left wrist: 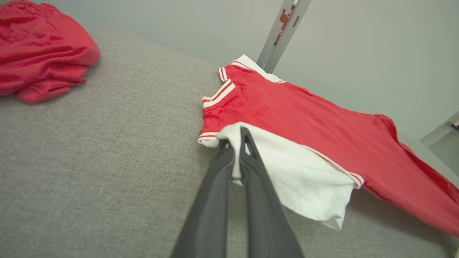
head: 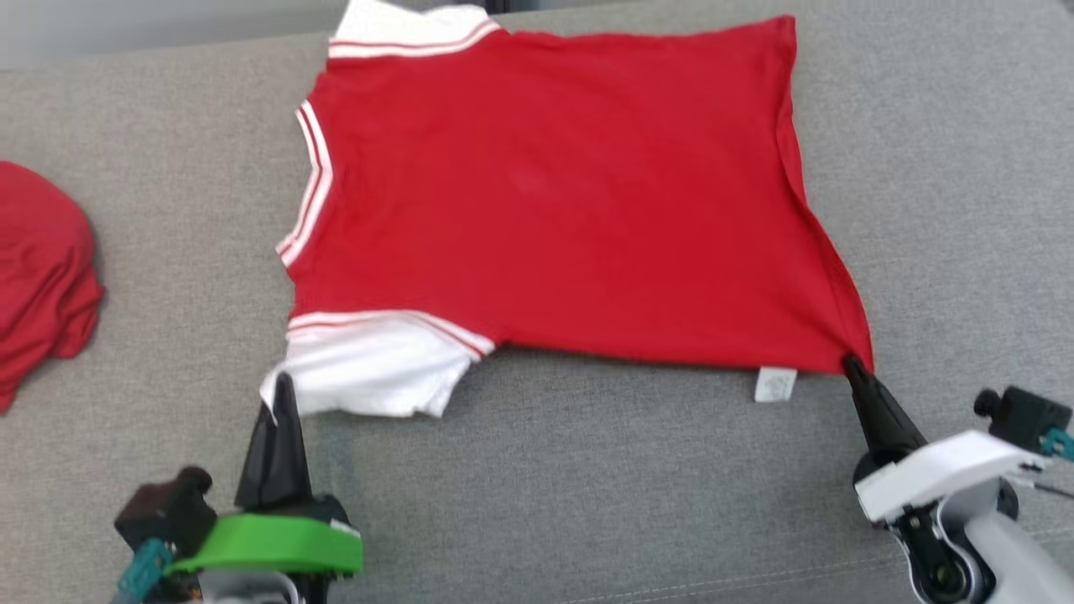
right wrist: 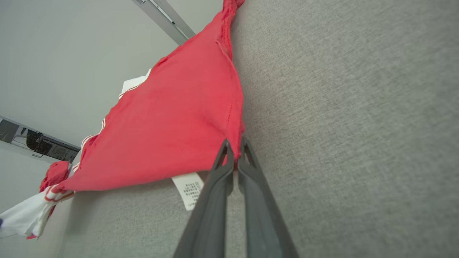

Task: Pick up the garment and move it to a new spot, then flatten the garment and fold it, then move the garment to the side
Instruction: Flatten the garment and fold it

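Grey woven upholstery (head: pixel 587 486) spreads under both arms, and each gripper holds one corner of the garment (head: pixel 545 210) lying on it. The left gripper (head: pixel 284 384) has its two dark fingers pressed together on the edge of the white sleeve (head: pixel 369 373), and the left wrist view shows a fold of white cloth caught between them. From that pinch the sleeve runs forward and to the right to a red-and-white striped band. Beyond the band the red body lies spread flat, with the striped collar farther ahead of the fingertips and a second white sleeve at the far edge. The right gripper (head: pixel 852 363) is likewise closed, nipping the near right corner of the red hem, which is drawn to a taut point at its tips and raised a little off the cushion there. A white care label (head: pixel 774 384) hangs from the hem just to the left of those tips. Well out to the left of the left gripper, a bundle of other red clothes (head: pixel 38 268) sits on the same upholstery. Past the far edge stands a pale grey wall (left wrist: pixel 358 43), with a slanting metal post (left wrist: pixel 283 28) behind the garment.
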Controlling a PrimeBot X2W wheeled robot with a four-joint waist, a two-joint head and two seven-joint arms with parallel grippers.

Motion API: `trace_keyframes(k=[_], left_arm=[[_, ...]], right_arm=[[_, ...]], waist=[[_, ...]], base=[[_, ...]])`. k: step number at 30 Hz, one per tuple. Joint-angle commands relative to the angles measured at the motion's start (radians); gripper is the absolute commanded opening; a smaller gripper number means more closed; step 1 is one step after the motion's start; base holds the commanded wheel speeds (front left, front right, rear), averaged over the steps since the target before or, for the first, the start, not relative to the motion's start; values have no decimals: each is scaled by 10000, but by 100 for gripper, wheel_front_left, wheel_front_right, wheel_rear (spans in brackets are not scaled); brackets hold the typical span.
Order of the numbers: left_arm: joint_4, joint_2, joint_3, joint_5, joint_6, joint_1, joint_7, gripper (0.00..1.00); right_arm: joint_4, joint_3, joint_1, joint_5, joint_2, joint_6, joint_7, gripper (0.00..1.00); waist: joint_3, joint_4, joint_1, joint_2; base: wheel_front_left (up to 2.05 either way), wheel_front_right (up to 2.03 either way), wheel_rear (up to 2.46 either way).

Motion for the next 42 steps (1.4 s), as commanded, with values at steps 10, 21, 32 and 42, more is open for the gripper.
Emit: trace_keyframes(k=[10, 21, 32, 42], left_arm=[[-105, 21, -311, 253, -69, 1343, -32, 0], [121, 97, -679, 358, -424, 372, 43, 0], [673, 729, -721, 537, -827, -1757, 752, 0], [2657, 1056, -833, 682, -1194, -4088, 1084, 0]], right_arm=[[-819, -1478, 2031, -874, 360, -13, 454, 0], [-1758, -2532, 2152, -1752, 1437, -10, 1640, 0], [-2739, -3437, 1232, -1712, 2424, -9, 3140, 0], [-1644, -4306, -747, -2164, 3025, -7, 4046, 0]], waist=[[-710, 151, 1, 0], [-812, 90, 1, 0], [-482, -359, 1, 0], [182, -697, 1, 0]], base=[[0, 0, 0], [0, 0, 0], [0, 0, 0], [0, 0, 0]])
